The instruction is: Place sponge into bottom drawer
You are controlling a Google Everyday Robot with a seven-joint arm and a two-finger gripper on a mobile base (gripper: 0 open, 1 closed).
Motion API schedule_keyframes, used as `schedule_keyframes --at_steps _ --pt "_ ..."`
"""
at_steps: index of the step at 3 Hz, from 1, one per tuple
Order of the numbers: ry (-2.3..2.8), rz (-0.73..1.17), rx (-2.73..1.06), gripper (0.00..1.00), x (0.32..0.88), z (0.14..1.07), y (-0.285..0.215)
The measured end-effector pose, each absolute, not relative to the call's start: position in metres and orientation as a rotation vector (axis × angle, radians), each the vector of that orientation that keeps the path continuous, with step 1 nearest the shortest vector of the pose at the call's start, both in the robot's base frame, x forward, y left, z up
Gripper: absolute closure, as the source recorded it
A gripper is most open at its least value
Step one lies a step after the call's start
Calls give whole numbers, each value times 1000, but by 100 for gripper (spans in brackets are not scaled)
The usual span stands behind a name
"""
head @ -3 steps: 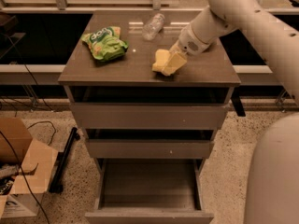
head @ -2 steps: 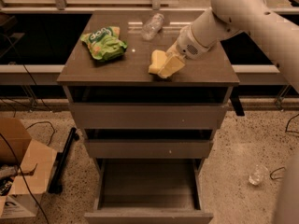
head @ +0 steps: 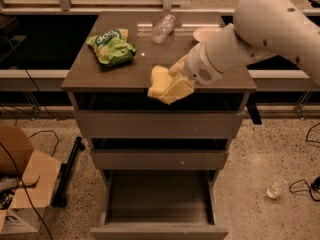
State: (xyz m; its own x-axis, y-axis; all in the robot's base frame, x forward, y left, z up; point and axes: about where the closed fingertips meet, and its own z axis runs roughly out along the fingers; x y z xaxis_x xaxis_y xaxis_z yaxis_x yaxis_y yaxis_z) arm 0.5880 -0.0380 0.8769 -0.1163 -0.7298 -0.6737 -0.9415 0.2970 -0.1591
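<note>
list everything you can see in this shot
sponge: 1, pale yellow, at the cabinet top's front edge, in the pincer
bag: 1, green, left on the top
bottle: 1, clear, lying at the back of the top
bowl: 1, pale, back right, partly behind the arm
cabinet: 1, grey-brown, centre
upper drawers: 2, grey-brown, pushed in
bottom drawer: 1, grey-brown, pulled open
box: 1, brown cardboard, floor left
clear container: 1, floor right
arm: 1, white, reaching in from the right
pincer: 1, yellowish, over the front edge, shut on the sponge
</note>
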Motion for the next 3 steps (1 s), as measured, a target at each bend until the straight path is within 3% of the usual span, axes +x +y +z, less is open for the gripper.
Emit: schedule_keyframes --at_steps 2,3 --pt "2049 644 -1294 100 494 795 -15" --pt "2137 722 -1220 100 474 721 -12"
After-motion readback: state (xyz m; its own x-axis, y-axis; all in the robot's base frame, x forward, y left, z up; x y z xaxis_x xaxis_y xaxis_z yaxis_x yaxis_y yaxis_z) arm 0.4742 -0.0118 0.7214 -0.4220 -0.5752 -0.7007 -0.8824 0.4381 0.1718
